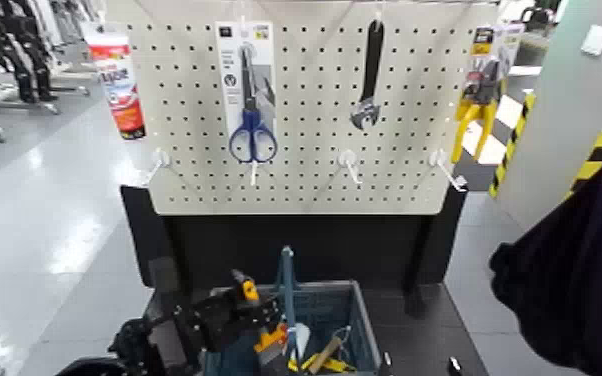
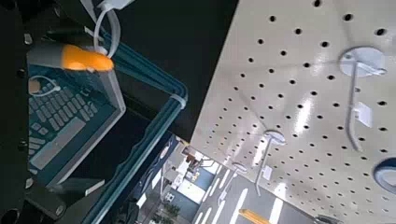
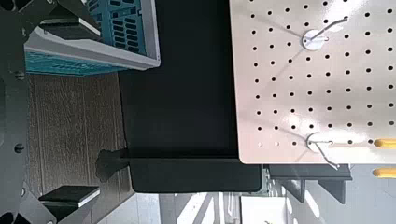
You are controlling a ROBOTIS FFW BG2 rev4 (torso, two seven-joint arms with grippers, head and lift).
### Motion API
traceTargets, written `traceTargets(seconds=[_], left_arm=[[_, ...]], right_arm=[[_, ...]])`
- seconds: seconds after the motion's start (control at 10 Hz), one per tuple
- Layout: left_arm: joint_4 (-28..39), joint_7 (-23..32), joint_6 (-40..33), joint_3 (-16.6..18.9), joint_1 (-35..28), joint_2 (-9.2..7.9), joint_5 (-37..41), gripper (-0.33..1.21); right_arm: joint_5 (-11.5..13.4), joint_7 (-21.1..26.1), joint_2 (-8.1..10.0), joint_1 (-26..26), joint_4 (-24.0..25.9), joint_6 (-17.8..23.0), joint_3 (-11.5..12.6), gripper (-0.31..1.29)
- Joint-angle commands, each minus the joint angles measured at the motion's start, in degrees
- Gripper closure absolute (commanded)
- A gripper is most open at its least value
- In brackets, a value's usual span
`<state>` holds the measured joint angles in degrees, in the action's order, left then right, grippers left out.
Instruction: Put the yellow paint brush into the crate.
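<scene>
Left gripper [image 1: 265, 317] — by brush [image 1: 251, 291]; over crate [image 1: 367, 330]

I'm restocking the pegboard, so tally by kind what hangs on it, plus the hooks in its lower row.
Glue-type tube: 1
Scissors: 1
Wrench: 1
Pliers: 1
Lower-row hooks: 4
Total: 8

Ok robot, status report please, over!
Left gripper open, over the crate. Right gripper open, outside it. Yellow paint brush inside, tip up. Blue handle close beside left gripper.
</scene>
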<state>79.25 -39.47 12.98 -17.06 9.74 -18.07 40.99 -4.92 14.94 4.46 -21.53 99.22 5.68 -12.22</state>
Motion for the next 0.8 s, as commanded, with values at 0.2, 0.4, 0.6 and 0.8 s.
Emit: traceTargets(seconds=[0.2, 0.4, 0.6, 0.8], left_arm=[[11.9, 6.1, -0.5, 6.7, -5.0, 0.58, -6.6, 0.08], [18.2, 10.5, -1.1, 10.3, -9.3, 0.93, -10.8, 0.08], [23.5, 15.0, -1.4, 13.6, -14.1, 3.04, -17.8, 0.08], [26.8, 20.0, -4.7, 14.4, -17.9, 4.01, -22.7, 0.09]], right_arm=[[0.0, 0.1, -0.07, -0.1, 0.2, -0.1, 0.1, 0.13], [0.0, 0.1, -0.07, -0.2, 0.3, -0.2, 0.1, 0.13], [-0.1, 0.0, -0.07, -0.3, 0.4, -0.1, 0.3, 0.13], [-0.2, 0.0, 0.02, -0.2, 0.4, -0.1, 0.2, 0.13]])
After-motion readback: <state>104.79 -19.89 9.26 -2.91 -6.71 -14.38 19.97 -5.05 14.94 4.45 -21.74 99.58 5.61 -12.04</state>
